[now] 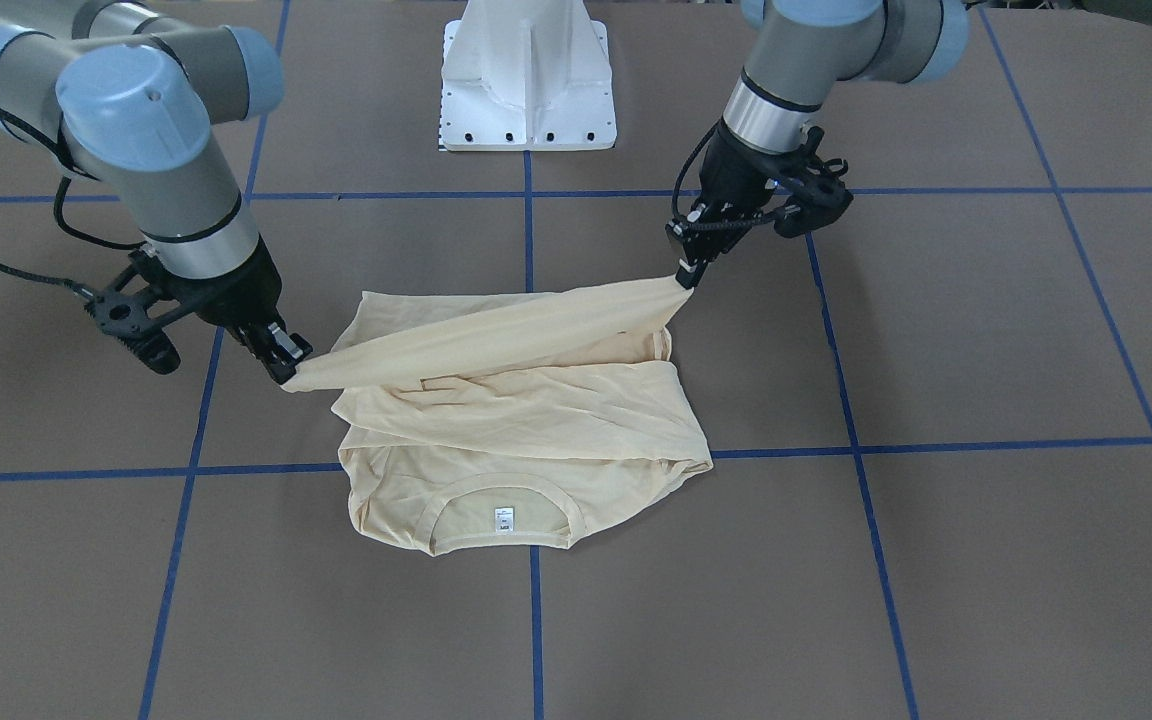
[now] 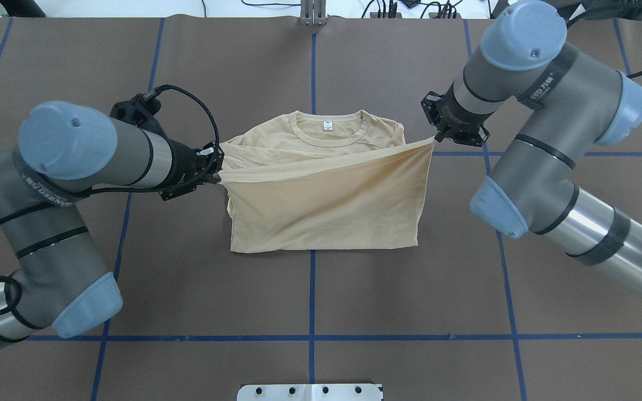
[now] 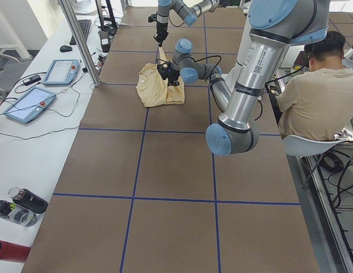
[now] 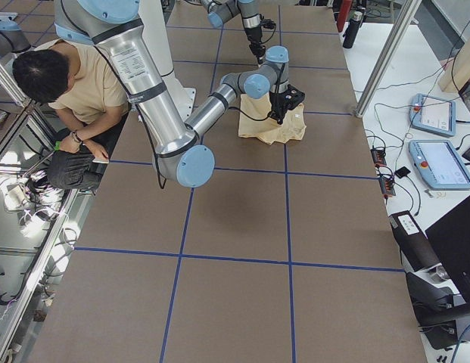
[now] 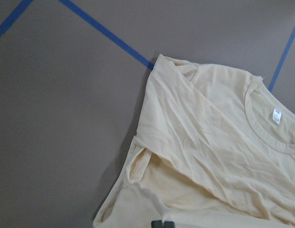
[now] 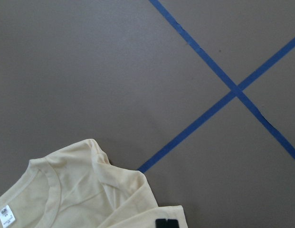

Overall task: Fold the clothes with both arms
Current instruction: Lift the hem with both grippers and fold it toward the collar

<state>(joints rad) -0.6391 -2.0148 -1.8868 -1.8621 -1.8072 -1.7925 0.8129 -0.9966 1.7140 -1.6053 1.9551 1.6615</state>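
brown table [image 2: 410, 289], half-folded cream t-shirt [image 2: 326, 211]

The shirt [image 2: 326, 211] lies on the desk [image 2: 410, 289], one edge pinched and stretched taut between the left claw [image 2: 220, 174] and right claw [image 2: 436, 139], a band barring any pass across it at that height. The left arm [image 2: 76, 150] and right arm [image 2: 521, 156] block the shirt's two sides. Bare desk lies open between shirt and base [image 1: 528, 90], and beyond the collar [image 2: 298, 133] toward the far edge.
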